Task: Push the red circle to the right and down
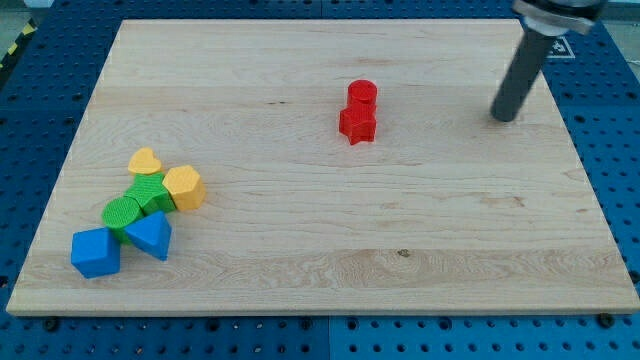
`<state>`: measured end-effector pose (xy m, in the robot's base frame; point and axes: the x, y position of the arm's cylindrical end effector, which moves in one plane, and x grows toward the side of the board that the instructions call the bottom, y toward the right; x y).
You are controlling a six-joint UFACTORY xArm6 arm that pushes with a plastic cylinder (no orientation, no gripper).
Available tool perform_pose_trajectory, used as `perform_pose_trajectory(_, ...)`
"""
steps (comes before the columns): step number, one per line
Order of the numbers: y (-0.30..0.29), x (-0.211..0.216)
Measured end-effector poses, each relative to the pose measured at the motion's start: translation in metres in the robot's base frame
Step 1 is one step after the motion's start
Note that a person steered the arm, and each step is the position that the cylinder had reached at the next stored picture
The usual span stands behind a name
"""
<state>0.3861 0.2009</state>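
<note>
No jaws to report on this rig, so nothing is clenched or released, you've just got a bare rod with my tip (505,118) resting on the board (300,250) near the view's top right, well apart from everything. Your target, the red circle (362,94), sits a bit above centre, touching the red star (357,124) right below it. That's the snag I'd guess at: push down-right from the upper left and the star probably gets dragged along or knocks the circle off line. You're also on the wrong side, so swing around wide or you'll bump it leftward. Containers: none here. The yellow heart (146,161), yellow hexagon (184,187), two green blocks (135,205) and two blue blocks (122,243) just sit clustered at lower left.
</note>
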Motion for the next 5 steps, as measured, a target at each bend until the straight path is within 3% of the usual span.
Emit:
perform_pose_trajectory(2, -0.116, 0.0)
perform_pose_trajectory(5, -0.136, 0.0)
